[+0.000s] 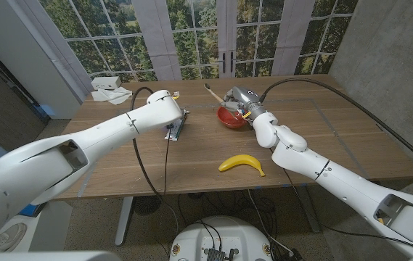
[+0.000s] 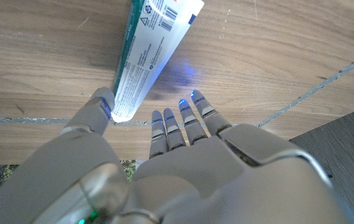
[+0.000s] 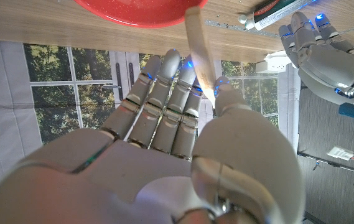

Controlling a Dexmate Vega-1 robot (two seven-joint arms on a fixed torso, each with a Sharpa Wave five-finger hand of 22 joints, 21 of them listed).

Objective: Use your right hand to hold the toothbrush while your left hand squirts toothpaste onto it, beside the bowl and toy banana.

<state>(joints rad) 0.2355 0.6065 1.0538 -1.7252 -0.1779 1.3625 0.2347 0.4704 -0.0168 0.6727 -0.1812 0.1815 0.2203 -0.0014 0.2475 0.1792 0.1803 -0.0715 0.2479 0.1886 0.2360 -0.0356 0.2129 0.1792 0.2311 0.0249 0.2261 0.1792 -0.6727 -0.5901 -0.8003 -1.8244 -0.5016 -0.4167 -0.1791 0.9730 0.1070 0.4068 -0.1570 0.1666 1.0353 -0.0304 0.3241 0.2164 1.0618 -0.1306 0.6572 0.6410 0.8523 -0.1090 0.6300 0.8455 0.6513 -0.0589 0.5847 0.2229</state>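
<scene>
On the wooden table (image 1: 315, 138), the red bowl (image 1: 229, 118) sits beyond the toy banana (image 1: 241, 164). The right hand (image 1: 244, 101) pinches the toothbrush (image 1: 213, 92) above the bowl. The left hand (image 2: 164, 155), fingers spread and holding nothing, hovers at the toothpaste tube (image 2: 152, 50) lying on the table.

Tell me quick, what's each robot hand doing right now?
Left robot hand: open, fingers apart, beside the toothpaste tube, not gripping it.
Right robot hand: holding the toothbrush.
</scene>
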